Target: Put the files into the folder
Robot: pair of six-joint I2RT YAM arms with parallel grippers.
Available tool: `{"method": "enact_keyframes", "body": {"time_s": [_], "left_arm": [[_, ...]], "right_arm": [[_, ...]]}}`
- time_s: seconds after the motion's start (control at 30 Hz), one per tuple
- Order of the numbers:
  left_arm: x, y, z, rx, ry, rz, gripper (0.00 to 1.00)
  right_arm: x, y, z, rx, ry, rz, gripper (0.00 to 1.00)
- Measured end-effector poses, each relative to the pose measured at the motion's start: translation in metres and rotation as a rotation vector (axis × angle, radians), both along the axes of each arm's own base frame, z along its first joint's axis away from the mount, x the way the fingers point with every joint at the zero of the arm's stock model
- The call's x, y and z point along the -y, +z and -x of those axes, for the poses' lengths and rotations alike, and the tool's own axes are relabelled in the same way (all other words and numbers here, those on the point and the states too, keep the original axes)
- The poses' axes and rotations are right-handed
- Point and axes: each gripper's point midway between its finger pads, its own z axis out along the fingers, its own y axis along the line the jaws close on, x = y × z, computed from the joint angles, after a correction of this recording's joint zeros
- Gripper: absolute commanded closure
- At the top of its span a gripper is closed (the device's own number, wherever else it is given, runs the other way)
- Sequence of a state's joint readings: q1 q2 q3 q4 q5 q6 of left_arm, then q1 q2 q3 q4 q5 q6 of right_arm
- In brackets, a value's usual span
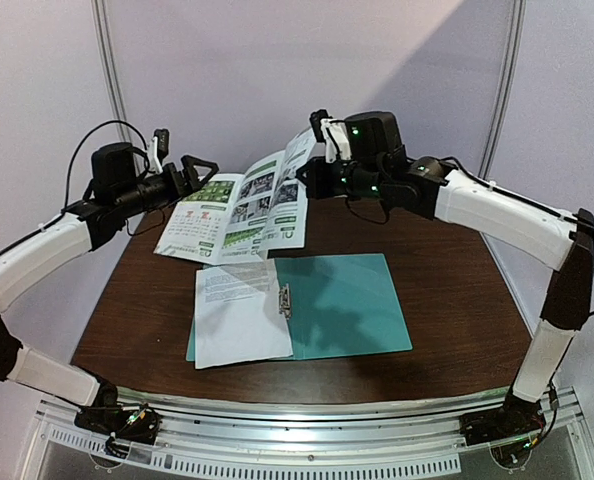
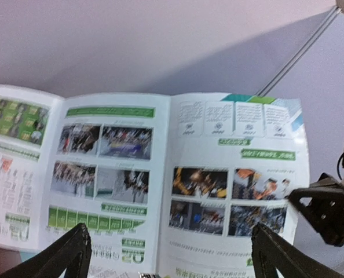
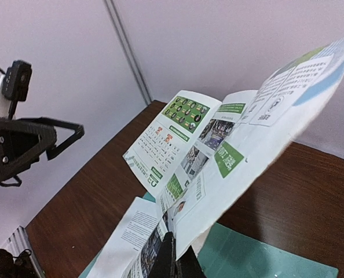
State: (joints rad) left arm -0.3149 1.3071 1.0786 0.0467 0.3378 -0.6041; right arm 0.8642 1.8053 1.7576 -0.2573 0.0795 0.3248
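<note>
The colourful sheet (image 1: 242, 212) is not in the folder yet. In the top view it stands in the upper middle of the frame, lifted and unfolded over the far part of the table, with its right end higher than its left end. Whether its lower edge touches the table cannot be told. The right gripper (image 3: 173, 255) has its jaws pressed together on the right edge of this sheet and carries it alone. The left gripper (image 1: 199, 172) is at the left end of the sheet, in the upper left of the top view. Its jaws stand wide apart with nothing between them, and the left wrist view shows the printed page in front of the two fingers, not inside them.

The folder (image 1: 352, 300) lies open and flat in the centre of the table, below the lifted sheet in the frame. On its left half lies the white text sheet (image 1: 239, 312), a little crooked, passing over the left and near edges of the folder. The metal clip (image 1: 285, 300) is just beside the right edge of this sheet, and it seems not to hold the paper. The right half of the folder is bare.

So about half of the task looks done: one file is placed and one is in the air. What is left, by judgement, is to bring the colourful sheet down on the folder and let go of it.

The brown table (image 1: 457, 250) carries the folder.
</note>
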Motion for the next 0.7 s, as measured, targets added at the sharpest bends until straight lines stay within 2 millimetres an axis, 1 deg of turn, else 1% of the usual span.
{"method": "enact_keyframes", "body": {"time_s": [0.07,0.13,0.2,0.23,0.33,0.4,0.47,0.53,0.6,0.7], "left_arm": [[-0.002,-0.019,0.007,-0.037,-0.004,-0.020,0.09],[-0.003,-0.050,0.018,-0.100,-0.013,-0.040,0.13],[-0.002,-0.083,0.028,-0.173,-0.025,-0.058,0.15],[-0.001,-0.104,0.034,-0.220,-0.033,-0.069,0.15],[0.002,-0.141,0.047,-0.309,-0.049,-0.078,0.16],[0.009,-0.155,0.055,-0.340,-0.072,-0.086,0.16],[0.023,-0.158,0.060,-0.337,-0.114,-0.099,0.15],[0.046,-0.159,0.065,-0.310,-0.172,-0.140,0.14],[0.075,-0.157,0.069,-0.265,-0.233,-0.201,0.12],[0.113,-0.153,0.072,-0.191,-0.297,-0.272,0.11]], "right_arm": [[0.015,0.005,0.001,-0.005,-0.051,0.023,1.00],[0.030,0.013,0.004,-0.006,-0.094,0.038,1.00],[0.046,0.022,0.008,-0.005,-0.135,0.054,1.00],[0.054,0.027,0.011,-0.005,-0.155,0.061,1.00],[0.076,0.042,0.018,-0.016,-0.204,0.068,1.00],[0.089,0.048,0.024,-0.036,-0.223,0.070,1.00],[0.105,0.052,0.032,-0.063,-0.243,0.070,1.00],[0.121,0.056,0.039,-0.084,-0.265,0.068,1.00],[0.134,0.061,0.045,-0.096,-0.286,0.061,1.00],[0.150,0.070,0.055,-0.098,-0.313,0.027,1.00]]}}
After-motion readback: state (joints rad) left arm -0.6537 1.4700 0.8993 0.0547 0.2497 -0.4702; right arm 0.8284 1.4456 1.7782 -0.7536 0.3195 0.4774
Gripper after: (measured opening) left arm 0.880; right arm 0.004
